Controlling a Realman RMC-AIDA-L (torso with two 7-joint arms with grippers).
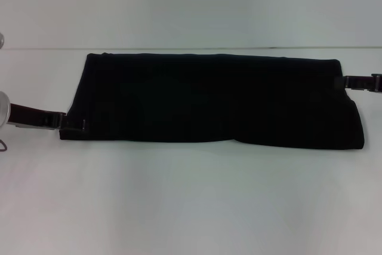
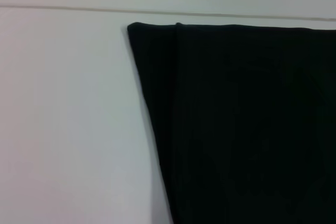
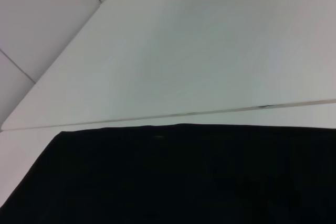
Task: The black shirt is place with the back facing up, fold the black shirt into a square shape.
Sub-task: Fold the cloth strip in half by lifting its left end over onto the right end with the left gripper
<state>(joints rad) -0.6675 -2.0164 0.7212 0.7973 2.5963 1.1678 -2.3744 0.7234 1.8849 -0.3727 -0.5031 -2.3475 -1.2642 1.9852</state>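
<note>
The left end effector [image 1: 73, 125] sits at the near left corner of the black shirt [image 1: 215, 100], its fingers meeting the cloth at that corner; whether they are clamped on the fabric cannot be told. The right end effector [image 1: 349, 82] reaches in from the right edge of the surface [image 1: 191, 201] to the shirt's right end near its far corner; whether it grips the cloth cannot be told either. The black shirt lies flat as a long, narrow band, running left to right across the middle of the white surface, with its far edge close to the surface's far edge. In the left wrist view a folded layer shows along one end of the shirt [image 2: 241, 124].
</note>
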